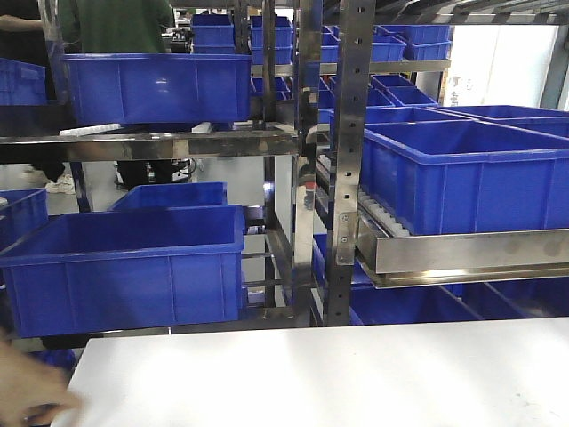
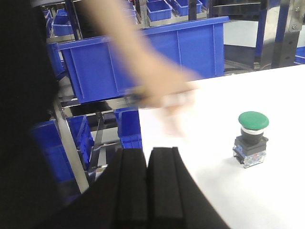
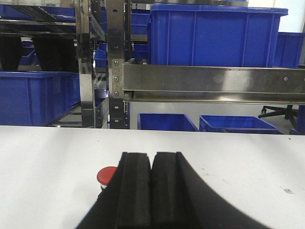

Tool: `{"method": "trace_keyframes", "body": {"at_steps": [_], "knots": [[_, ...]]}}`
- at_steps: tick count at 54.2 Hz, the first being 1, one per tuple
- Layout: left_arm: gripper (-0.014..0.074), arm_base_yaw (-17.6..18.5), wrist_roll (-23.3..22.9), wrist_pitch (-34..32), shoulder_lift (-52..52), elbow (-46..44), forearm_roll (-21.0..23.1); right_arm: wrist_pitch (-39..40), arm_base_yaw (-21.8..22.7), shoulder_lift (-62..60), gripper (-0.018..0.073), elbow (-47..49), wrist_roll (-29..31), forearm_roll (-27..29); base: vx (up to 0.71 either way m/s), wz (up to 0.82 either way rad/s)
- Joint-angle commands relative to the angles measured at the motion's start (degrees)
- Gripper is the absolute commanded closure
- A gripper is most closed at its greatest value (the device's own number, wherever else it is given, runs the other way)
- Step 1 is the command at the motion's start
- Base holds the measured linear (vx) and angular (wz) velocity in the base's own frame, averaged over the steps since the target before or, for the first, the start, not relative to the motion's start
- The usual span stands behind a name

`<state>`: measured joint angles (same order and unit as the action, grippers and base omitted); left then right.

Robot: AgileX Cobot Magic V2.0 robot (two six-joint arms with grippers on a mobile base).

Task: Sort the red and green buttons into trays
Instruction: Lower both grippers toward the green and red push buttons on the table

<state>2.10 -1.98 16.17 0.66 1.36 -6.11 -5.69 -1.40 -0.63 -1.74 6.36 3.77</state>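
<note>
The green button stands upright on the white table, to the right of my left gripper, which is shut and holds nothing. The red button peeks out just left of my right gripper, partly hidden behind its left finger; that gripper is shut too, with nothing between the pads. The trays are out of view. Neither gripper shows in the front view.
A person's blurred hand and forearm reach across the table's far left edge, also at the lower left as a hand. Blue crates fill the metal shelving behind the table.
</note>
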Motion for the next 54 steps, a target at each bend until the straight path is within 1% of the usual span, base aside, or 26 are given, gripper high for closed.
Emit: {"method": "trace_keyframes", "body": {"at_steps": [1,19,21,24,27,29,38,39,42,46,50,52,54], "knots": [[0.0603,0.14,-0.47,-4.7,-0.44,-1.72,0.46,4.67,0.37,-0.33,0.0567,-0.4,0.22,-0.21,0.0,0.0],[0.0603,0.14,-0.47,-4.7,-0.44,-1.72,0.46,5.16,0.37,-0.33,0.0567,-0.4,0.22,-0.21,0.0,0.0],[0.0603,0.13,-0.01,-4.65,-0.44,-1.72,-0.1,5.07,0.37,-0.33,0.0567,-0.4,0.22,-0.21,0.0,0.0],[0.0603,0.13,1.28,-4.55,-0.44,-1.72,-2.16,5.19,0.37,-0.33,0.0567,-0.4,0.22,-0.21,0.0,0.0],[0.0603,0.13,1.45,-4.55,-0.44,-1.72,-4.21,5.3,0.37,-0.33,0.0567,-0.4,0.22,-0.21,0.0,0.0],[0.0603,0.13,1.45,-4.55,-0.44,-1.72,-4.76,7.24,0.37,-0.33,0.0567,-0.4,0.22,-0.21,0.0,0.0],[0.0603,0.13,1.45,-4.55,-0.44,-1.72,-4.52,15.31,0.37,-0.33,0.0567,-0.4,-0.16,0.17,0.0,0.0],[0.0603,0.13,1.98,-4.73,-0.44,-1.72,-4.72,15.92,0.37,-0.33,0.0567,-0.4,-0.16,0.17,0.0,0.0],[0.0603,0.13,3.49,-5.46,-0.44,-1.72,-7.0,17.16,0.37,-0.33,0.0567,-0.4,-0.16,0.17,0.0,0.0],[0.0603,0.13,7.0,-7.5,-0.44,-1.72,-12.8,17.68,0.37,-0.33,0.0567,-0.4,-0.16,0.17,0.0,0.0],[0.0603,0.13,8.75,-10.27,-0.44,-1.72,-18.5,17.83,0.37,-0.33,0.0567,-0.4,-0.16,0.17,0.0,0.0],[0.0603,0.13,8.69,-13.34,-0.44,-1.87,-21.24,17.89,0.37,-0.33,0.0567,-0.4,-0.16,0.17,0.0,0.0],[0.0603,0.13,8.63,-16.89,-0.44,-1.94,-22.73,18.05,0.37,-0.33,0.0567,-0.4,-0.16,0.17,0.0,0.0]]}}
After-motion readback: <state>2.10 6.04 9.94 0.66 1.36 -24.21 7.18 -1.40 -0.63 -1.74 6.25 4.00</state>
